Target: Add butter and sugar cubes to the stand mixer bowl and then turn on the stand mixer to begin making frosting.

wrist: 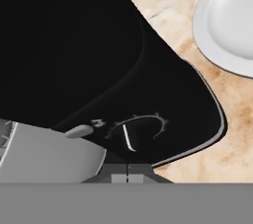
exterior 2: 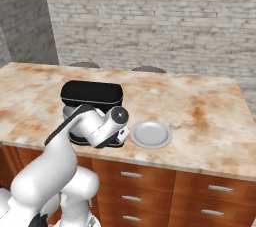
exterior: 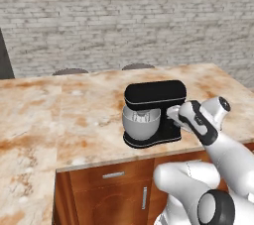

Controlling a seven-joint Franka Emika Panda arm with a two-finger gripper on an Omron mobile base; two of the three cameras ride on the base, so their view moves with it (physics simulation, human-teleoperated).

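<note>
The stand mixer (exterior: 154, 112) stands near the front edge of the marbled counter (exterior: 64, 115), its grey stand mixer bowl (exterior: 141, 124) seated under the black head. The gripper (exterior: 174, 116) is pressed close to the mixer's right side; its fingers are hidden against the black body, so I cannot tell whether they are parted or together.

In the hand view a speed dial (wrist: 137, 128) with a pale lever (wrist: 79, 130) sits on the base. It looks stiff and glossy, probably slippery, so a firm push on the lever's end would likely serve better than a pinch. The mixer itself looks heavy enough not to slide.

The bowl's inside is poorly seen (possibly something pale within). A white plate (exterior 2: 151, 134) lies just right of the mixer and appears bare.
</note>
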